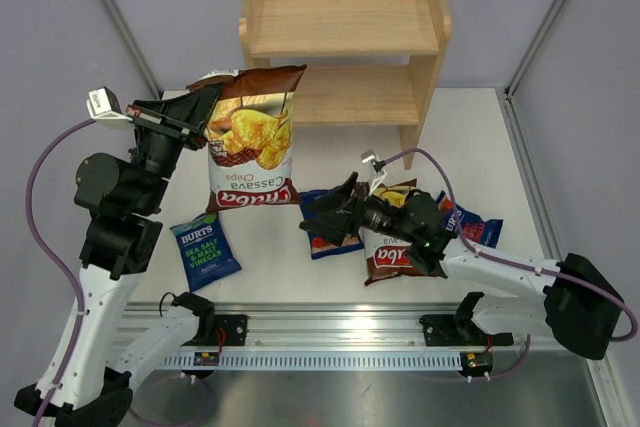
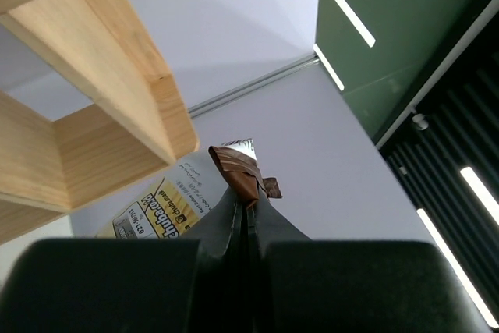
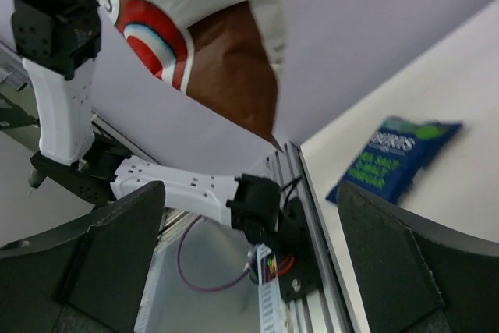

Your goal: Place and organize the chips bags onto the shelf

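Observation:
My left gripper (image 1: 205, 109) is shut on the bottom seam of a large brown Chuba Cassava chips bag (image 1: 252, 142). The bag hangs upside down in front of the left end of the light wooden shelf (image 1: 345, 37). In the left wrist view the jaws pinch the brown seam (image 2: 242, 175), with the shelf (image 2: 101, 91) close at the left. My right gripper (image 1: 325, 212) stands open and empty, well above a dark blue bag (image 1: 335, 244). A second brown bag (image 1: 390, 255) lies under the right arm. Another blue Burts bag (image 1: 205, 252) lies at the front left and shows again as the blue bag (image 3: 398, 157) past my right gripper (image 3: 249, 255).
A third blue bag (image 1: 478, 229) lies right of the right wrist. Both shelf tiers hold nothing. The aluminium rail (image 1: 340, 332) with the arm bases runs along the table's near edge. Grey walls close in on both sides.

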Controlling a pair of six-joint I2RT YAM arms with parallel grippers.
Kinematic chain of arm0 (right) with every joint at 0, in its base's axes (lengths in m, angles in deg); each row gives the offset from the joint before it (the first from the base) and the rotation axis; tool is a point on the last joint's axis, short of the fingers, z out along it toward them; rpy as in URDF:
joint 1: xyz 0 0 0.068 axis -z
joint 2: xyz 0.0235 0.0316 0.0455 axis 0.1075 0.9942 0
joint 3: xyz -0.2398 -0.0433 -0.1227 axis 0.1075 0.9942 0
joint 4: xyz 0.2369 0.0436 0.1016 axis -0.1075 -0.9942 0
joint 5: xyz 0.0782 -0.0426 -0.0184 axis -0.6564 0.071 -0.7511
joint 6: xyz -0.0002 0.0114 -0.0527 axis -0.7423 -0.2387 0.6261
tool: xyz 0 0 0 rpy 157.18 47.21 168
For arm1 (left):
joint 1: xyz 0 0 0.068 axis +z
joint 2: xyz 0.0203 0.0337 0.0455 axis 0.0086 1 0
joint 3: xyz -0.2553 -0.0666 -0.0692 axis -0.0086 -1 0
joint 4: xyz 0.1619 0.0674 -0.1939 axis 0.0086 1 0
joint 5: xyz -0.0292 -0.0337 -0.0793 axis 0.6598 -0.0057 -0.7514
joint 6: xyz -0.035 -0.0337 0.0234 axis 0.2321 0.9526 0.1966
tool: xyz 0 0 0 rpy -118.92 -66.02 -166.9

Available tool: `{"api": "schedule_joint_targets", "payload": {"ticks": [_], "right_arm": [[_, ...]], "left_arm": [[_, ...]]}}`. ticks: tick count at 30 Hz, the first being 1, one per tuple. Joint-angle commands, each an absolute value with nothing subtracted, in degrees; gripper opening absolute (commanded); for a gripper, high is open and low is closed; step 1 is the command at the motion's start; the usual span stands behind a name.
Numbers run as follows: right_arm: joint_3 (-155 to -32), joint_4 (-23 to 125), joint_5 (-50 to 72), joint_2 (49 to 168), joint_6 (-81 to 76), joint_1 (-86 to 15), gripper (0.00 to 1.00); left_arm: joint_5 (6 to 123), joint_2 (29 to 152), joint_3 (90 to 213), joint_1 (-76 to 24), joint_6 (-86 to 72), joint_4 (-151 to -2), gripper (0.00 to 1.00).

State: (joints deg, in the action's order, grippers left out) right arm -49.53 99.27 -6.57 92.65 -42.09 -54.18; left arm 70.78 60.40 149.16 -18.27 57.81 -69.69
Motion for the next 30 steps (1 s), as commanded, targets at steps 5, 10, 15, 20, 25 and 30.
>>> {"api": "schedule_joint_targets", "payload": {"ticks": [5,10,15,20,25,30], "right_arm": [[-52.3,125.4,9.5,100.6,-33.4,-64.3,0.99],[-52.6,137.2,8.2,107.0,-30.6,-66.9,0.99],[-54.1,140.7,12.6,111.0,-29.3,-68.2,0.99],[-55.7,140.7,15.4,111.8,-27.4,-68.4,1.00],[-54.7,140.6,14.9,108.5,-24.1,-68.4,0.99],[-56.6,137.1,10.2,107.1,-25.3,-68.4,0.71]], "left_arm": [[79.2,61.1,149.4,-23.3,66.4,-78.6,0.00],[81.3,59.9,143.8,-25.8,70.0,-82.3,0.00],[82.2,59.0,138.6,-27.9,73.1,-85.4,0.00],[81.0,58.0,136.5,-28.5,74.8,-85.5,0.00],[81.2,54.7,134.4,-28.5,75.3,-84.0,0.00],[80.6,54.1,131.9,-28.5,75.2,-83.2,0.00]]}}
